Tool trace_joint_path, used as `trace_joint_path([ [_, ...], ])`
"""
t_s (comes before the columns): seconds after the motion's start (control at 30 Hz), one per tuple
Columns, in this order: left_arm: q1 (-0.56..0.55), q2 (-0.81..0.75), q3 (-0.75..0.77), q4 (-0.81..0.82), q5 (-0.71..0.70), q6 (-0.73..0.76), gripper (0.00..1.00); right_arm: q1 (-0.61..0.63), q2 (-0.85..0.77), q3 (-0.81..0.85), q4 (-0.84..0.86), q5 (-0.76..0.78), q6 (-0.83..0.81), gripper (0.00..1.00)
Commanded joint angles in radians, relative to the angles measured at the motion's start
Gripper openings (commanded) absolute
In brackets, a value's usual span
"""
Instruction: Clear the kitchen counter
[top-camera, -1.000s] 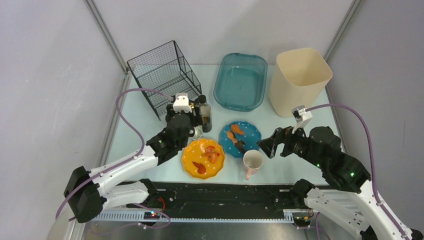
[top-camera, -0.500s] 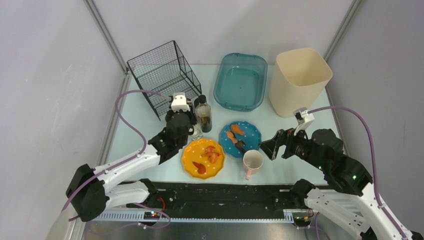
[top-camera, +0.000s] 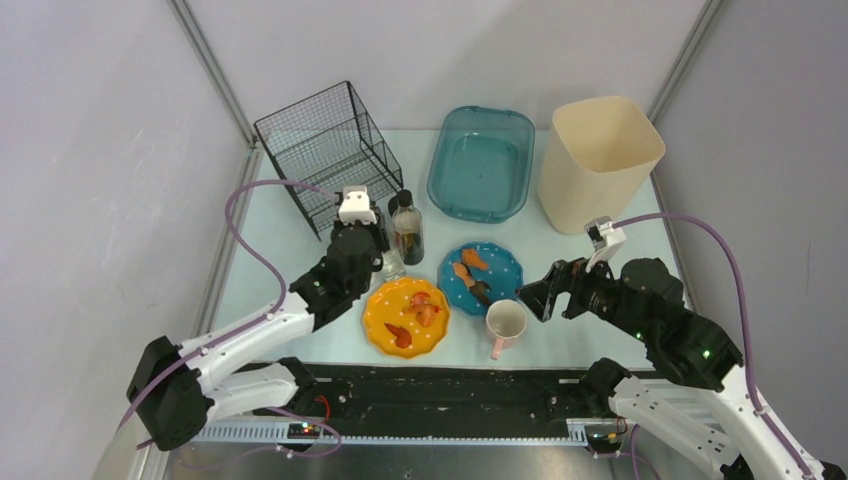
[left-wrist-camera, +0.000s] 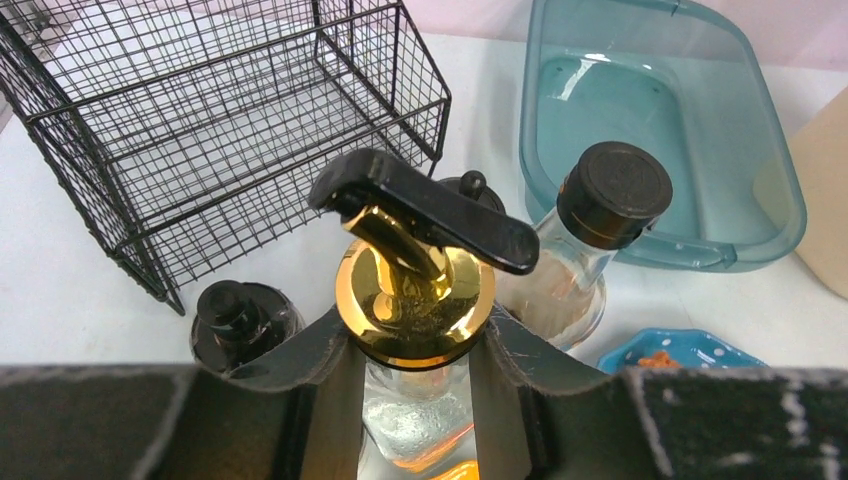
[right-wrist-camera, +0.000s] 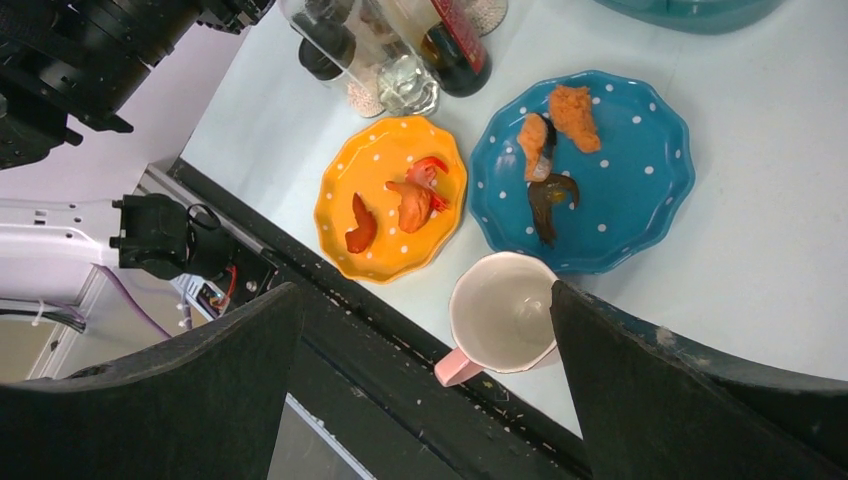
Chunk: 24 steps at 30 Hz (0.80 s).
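Note:
The pale mint kitchen counter (top-camera: 585, 265) carries several items. My left gripper (left-wrist-camera: 415, 372) is shut on a clear glass dispenser bottle (left-wrist-camera: 415, 300) with a gold cap and black spout; its fingers (left-wrist-camera: 320, 385) press on both sides of the neck. From above, that left gripper (top-camera: 366, 256) stands beside a dark sauce bottle (top-camera: 407, 232). My right gripper (right-wrist-camera: 425, 300) hangs open over the counter, just right of a pink-handled mug (right-wrist-camera: 503, 315). An orange plate (right-wrist-camera: 390, 200) and a blue plate (right-wrist-camera: 620, 190) hold food scraps.
A black wire rack (top-camera: 325, 150) stands at the back left, a teal tub (top-camera: 482, 160) at the back middle, a beige bin (top-camera: 598, 160) at the back right. A black-lidded jar (left-wrist-camera: 590, 240) and a small black bottle (left-wrist-camera: 240, 320) flank the held bottle.
My left gripper has closed on the gold-capped bottle and shifted slightly left. The right arm has barely moved.

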<state>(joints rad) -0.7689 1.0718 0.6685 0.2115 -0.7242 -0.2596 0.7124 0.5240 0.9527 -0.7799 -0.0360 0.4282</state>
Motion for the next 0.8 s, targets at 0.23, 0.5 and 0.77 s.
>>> trace_joint_path([
  [0.23,0.006,-0.101,0.299,-0.322,0.049,0.057,0.0,0.004,-0.011,0.001,0.052,-0.045,-0.003,0.98],
  [0.5,0.006,-0.146,0.48,-0.435,0.059,0.09,0.0,0.004,-0.007,0.001,0.065,-0.062,-0.004,0.98],
  [0.77,0.034,-0.066,0.717,-0.509,0.018,0.21,0.0,0.005,-0.001,0.001,0.09,-0.083,-0.005,0.98],
])
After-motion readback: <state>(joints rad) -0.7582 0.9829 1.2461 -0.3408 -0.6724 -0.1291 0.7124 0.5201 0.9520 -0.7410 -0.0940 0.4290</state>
